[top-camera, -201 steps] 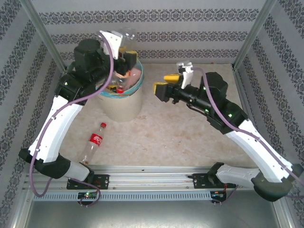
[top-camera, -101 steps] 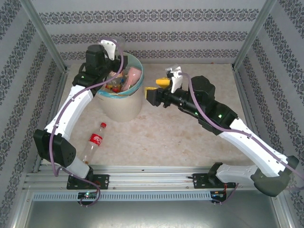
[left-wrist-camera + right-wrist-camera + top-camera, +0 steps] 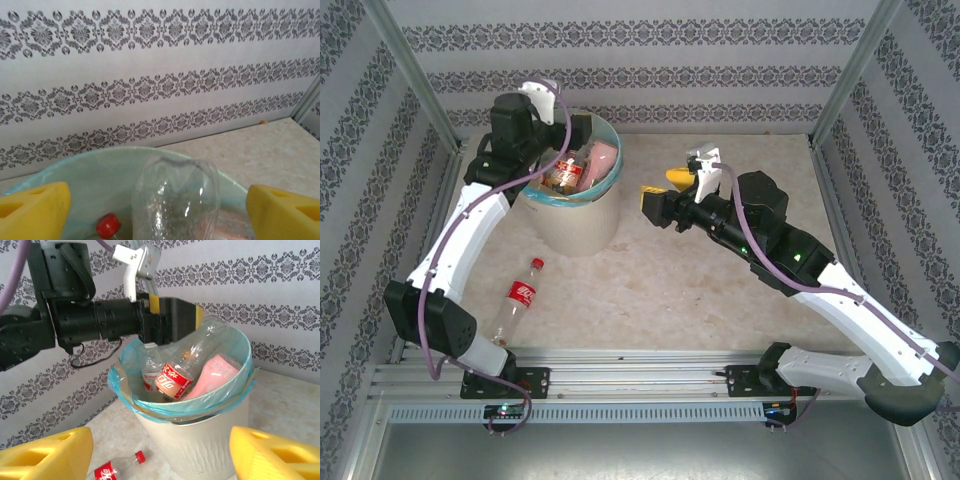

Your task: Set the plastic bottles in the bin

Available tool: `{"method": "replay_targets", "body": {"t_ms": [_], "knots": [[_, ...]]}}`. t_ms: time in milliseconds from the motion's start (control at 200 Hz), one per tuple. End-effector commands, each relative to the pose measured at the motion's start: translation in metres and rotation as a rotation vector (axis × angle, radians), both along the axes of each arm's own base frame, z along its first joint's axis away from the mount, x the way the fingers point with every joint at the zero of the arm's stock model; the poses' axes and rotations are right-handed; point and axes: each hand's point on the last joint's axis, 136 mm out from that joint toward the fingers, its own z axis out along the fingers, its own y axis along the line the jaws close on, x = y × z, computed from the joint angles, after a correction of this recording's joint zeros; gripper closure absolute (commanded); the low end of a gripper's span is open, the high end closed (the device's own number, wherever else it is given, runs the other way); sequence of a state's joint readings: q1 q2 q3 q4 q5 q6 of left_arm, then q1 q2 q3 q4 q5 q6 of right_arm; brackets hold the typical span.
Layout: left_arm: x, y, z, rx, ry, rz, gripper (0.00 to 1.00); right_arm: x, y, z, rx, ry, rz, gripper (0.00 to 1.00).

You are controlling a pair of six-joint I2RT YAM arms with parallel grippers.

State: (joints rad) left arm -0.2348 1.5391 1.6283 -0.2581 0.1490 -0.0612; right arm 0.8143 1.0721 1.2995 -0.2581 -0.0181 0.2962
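My left jaws stand wide open over the bin [image 3: 582, 225], at its far left rim. Between their yellow fingers [image 3: 32, 210] a clear bottle [image 3: 175, 200] rises from the bin, rounded end up, touching neither finger. A red cap [image 3: 107, 226] shows just beside it, lower in the bin. My right jaws are also spread wide and hold nothing; they hang above the table [image 3: 720, 290] near its middle, just right of the bin, facing it. Inside the bin lean an orange-labelled bottle [image 3: 172, 381] and a pink package [image 3: 216, 371]. One red-labelled bottle [image 3: 518, 298] lies on the table near the front left corner.
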Motion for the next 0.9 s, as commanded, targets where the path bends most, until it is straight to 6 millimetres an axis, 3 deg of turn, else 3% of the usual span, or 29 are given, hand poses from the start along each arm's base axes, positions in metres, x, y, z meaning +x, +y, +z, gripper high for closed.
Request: {"method": "replay_targets", "body": {"t_ms": [0,80,205,285,360,570,894], "knots": [[0.006,0.004,-0.009,0.015,0.080,0.008,0.16,0.001,0.000,-0.008,-0.002,0.015,-0.011,0.27],[0.009,-0.003,-0.016,0.008,0.107,-0.025,0.18,0.002,0.000,-0.013,-0.006,0.032,-0.018,0.27],[0.025,-0.007,-0.008,0.001,0.102,-0.025,0.19,0.005,0.005,-0.023,-0.007,0.069,-0.014,0.27],[0.035,-0.012,-0.007,-0.001,0.151,-0.041,0.31,0.005,0.011,-0.028,-0.010,0.093,0.006,0.27],[0.040,-0.017,-0.020,-0.001,0.232,-0.055,0.41,0.006,0.014,-0.033,-0.016,0.113,0.013,0.28],[0.026,-0.012,-0.059,0.023,0.315,-0.031,0.59,0.008,0.014,-0.044,-0.043,0.133,0.003,0.28],[0.016,-0.001,-0.080,0.055,0.267,0.007,0.63,0.016,0.021,-0.050,-0.078,0.131,0.000,0.27]]}}
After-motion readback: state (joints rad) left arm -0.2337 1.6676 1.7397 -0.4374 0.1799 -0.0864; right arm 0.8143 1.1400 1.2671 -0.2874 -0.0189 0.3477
